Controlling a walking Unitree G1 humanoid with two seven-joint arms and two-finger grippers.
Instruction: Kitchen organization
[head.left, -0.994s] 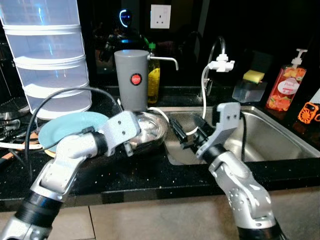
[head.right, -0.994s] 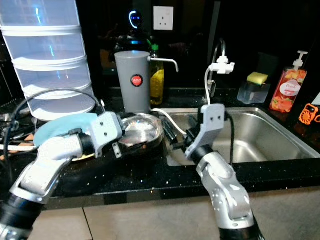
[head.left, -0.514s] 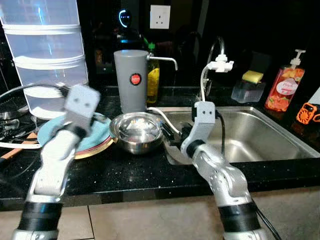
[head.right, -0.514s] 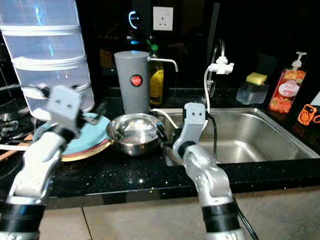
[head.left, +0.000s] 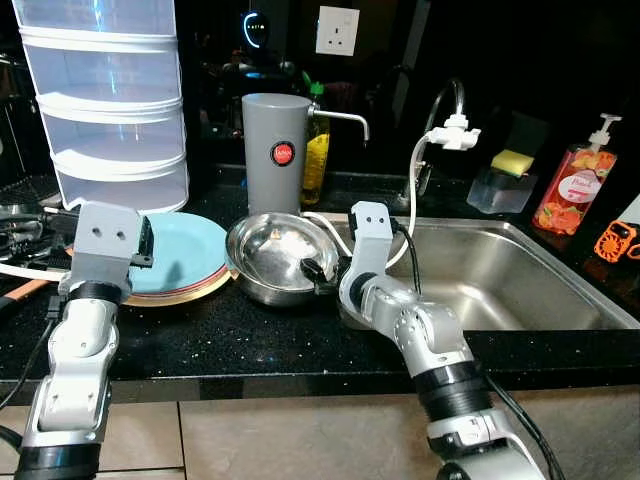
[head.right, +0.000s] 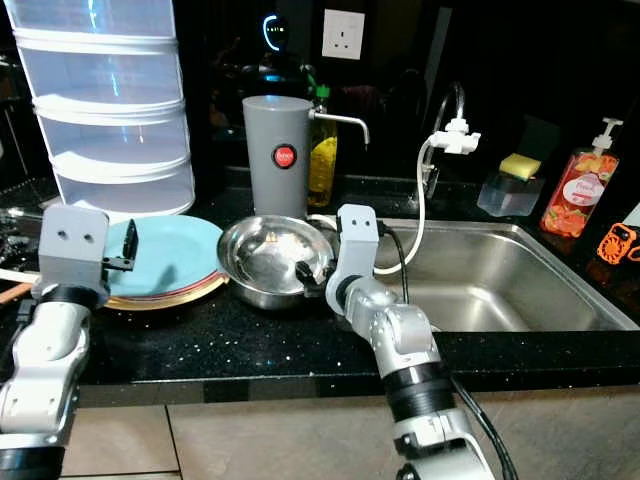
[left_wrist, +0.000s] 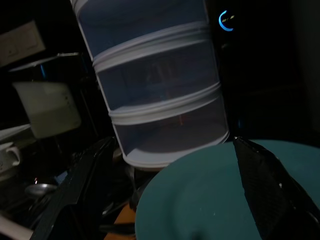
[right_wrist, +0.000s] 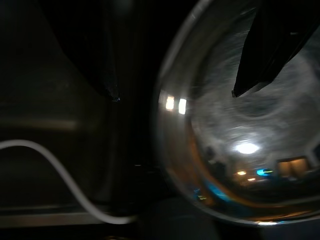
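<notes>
Black speckled stone forms the desk (head.left: 250, 345), with a steel sink (head.left: 520, 290) set into its right half and dark wall behind. At the right rim of the steel bowl (head.left: 275, 255), the right gripper (head.left: 318, 272) has its fingers apart and straddling the rim: in the right wrist view one black finger (right_wrist: 272, 47) lies over the shiny inside of the bowl and the other (right_wrist: 107, 60) hangs outside it, neither pressed against the metal. The bowl sits upright on the desk just left of the sink, touching the edge of the stacked plates (head.left: 185, 262) on its left; the top plate is light blue. A white hose (head.left: 415, 205) runs from the tap (head.left: 450, 125) down past the right arm.

The left gripper (head.right: 128, 248) hovers over the left part of the blue plate with its fingers spread wide, holding nothing; the left wrist view looks between the two fingers (left_wrist: 265, 185) across the plate toward a tall stack of clear tubs (head.left: 110, 100) at the far left. Behind the bowl stands a grey jug (head.left: 275, 150) with a red dot, a yellow bottle (head.left: 315, 160) just beside it. Far right of the sink are a sponge holder (head.left: 505, 180) and an orange soap pump (head.left: 572, 190).
</notes>
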